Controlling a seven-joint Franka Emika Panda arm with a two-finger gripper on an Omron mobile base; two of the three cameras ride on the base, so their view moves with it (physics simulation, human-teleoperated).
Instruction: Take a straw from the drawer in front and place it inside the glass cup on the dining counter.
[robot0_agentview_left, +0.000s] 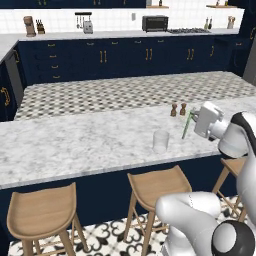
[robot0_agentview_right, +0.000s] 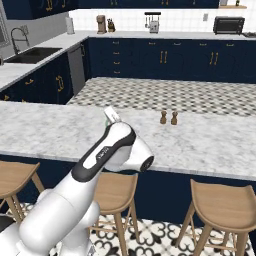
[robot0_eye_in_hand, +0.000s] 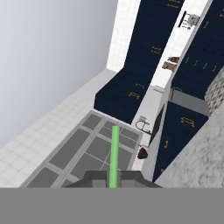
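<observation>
The gripper (robot0_agentview_left: 194, 121) is clenched on the straw (robot0_agentview_left: 187, 125), held slanted above the counter (robot0_agentview_left: 75, 145). In the hand view the straw (robot0_eye_in_hand: 114, 155) rises straight from between the fingertips. The cup (robot0_agentview_left: 160, 141) stands on the counter below and left of the gripper, apart from the straw; two shakers (robot0_agentview_left: 178, 109) sit just beyond it

The glass cup (robot0_agentview_left: 160, 141) stands upright on the dining counter (robot0_agentview_left: 75, 142), near its front edge. Right of the cup, the gripper (robot0_agentview_left: 194, 121) is closed on the light-green straw (robot0_agentview_left: 187, 125), which slants above the counter, apart from the cup. Two brown shakers (robot0_agentview_left: 178, 109) stand behind the cup. Wooden stools (robot0_agentview_left: 155, 186) sit below it.
</observation>
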